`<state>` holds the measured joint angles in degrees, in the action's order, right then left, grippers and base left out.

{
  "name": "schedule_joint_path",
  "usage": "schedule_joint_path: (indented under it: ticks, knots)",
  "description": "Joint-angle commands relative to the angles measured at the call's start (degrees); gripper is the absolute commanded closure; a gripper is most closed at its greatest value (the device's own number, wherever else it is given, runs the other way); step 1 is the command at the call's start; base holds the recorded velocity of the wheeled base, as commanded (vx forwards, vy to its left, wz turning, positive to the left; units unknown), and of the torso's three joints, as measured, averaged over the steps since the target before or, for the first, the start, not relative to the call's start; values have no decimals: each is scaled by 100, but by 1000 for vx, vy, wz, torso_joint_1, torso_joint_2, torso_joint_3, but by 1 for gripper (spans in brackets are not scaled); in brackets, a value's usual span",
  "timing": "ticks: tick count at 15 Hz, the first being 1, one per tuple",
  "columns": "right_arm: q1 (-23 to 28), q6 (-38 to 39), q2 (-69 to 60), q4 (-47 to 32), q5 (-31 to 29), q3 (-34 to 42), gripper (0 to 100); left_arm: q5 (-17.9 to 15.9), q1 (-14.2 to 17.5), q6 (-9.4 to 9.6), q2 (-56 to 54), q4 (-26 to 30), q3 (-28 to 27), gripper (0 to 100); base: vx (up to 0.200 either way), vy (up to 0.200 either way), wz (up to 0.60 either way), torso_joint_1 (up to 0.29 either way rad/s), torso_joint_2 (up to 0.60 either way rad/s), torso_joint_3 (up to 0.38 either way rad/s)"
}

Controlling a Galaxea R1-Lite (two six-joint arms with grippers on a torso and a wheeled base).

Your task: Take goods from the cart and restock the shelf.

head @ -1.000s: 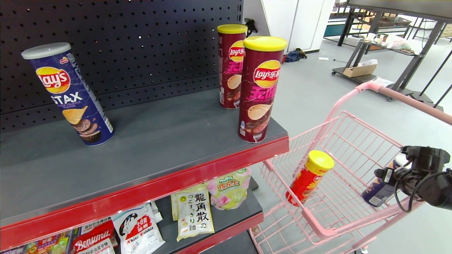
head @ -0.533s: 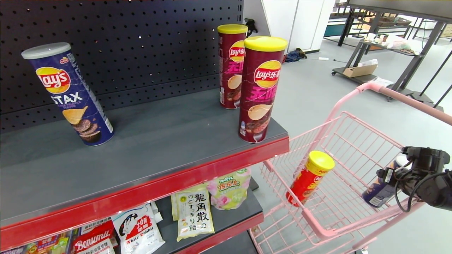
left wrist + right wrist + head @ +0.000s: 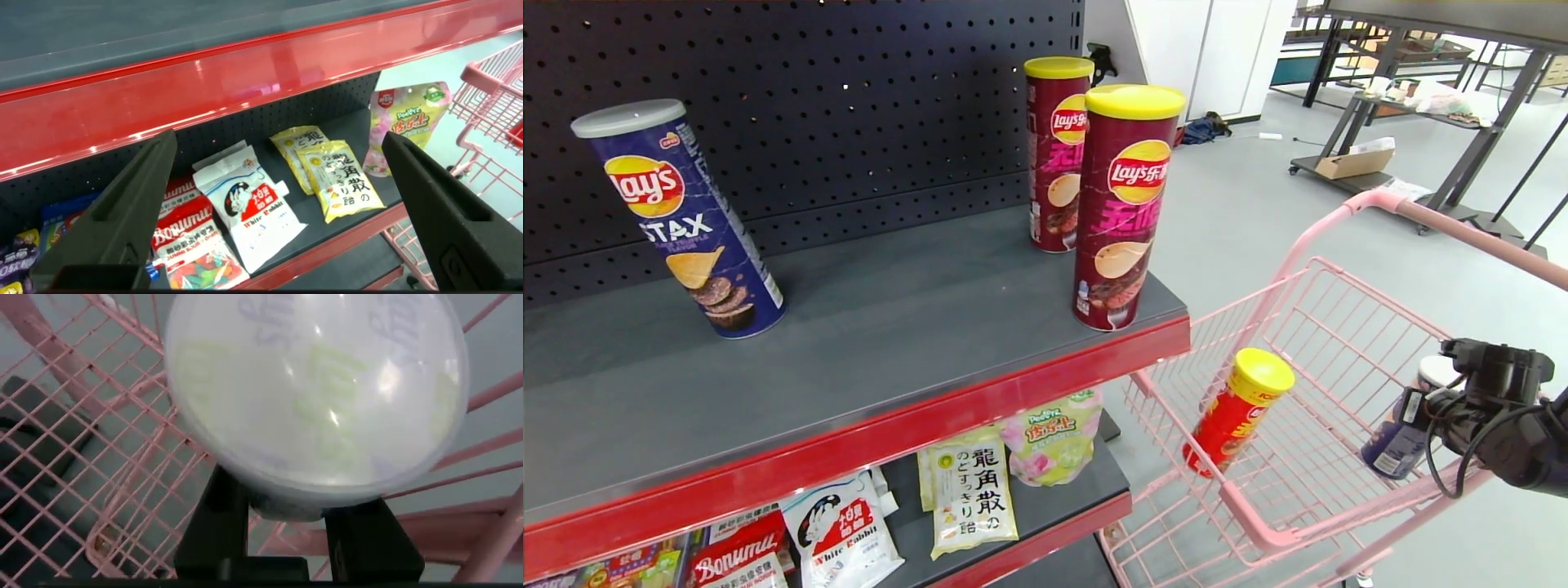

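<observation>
Inside pink cart (image 3: pixel 1248 506), red can (image 3: pixel 1237 412), right end effector (image 3: pixel 1421 404) gripping blue can (image 3: pixel 1392 445), left end effector (image 3: pixel 278 143) wide

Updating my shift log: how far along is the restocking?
Done: one blue can and two maroon cans stand on the top shelf. In hand: the right hand grips a dark can inside the cart. Remaining: shelve it, then the red can leaning in the cart.

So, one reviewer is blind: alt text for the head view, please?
The right gripper grips a blue can in the pink cart, beside a leaning red can. Left of the cart, the shelf carries two maroon cans and a second blue can.
</observation>
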<state>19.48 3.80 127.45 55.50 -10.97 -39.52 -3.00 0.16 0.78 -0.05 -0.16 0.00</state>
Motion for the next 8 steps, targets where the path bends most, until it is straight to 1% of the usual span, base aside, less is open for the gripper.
schedule_joint_path:
  ticks: [1,2,3,6,8]
  knots:
    - [-366,24,-370,4,25,182,100,1,2,1,5,-2,0,0,0,0,0,0,0,0]
    - [-674,50,-634,4,34,314,100,1,2,10,5,-2,0,0,0,0,0,0,0,0]
    - [-849,50,-801,4,42,384,100,1,2,10,5,-2,0,0,0,0,0,0,0,0]
    - [-1131,50,-1179,4,51,481,100,1,2,19,5,-2,0,0,0,0,0,0,0,0]
    - [-1254,50,-1671,4,60,762,100,1,2,19,5,-2,0,0,0,0,0,0,0,0]
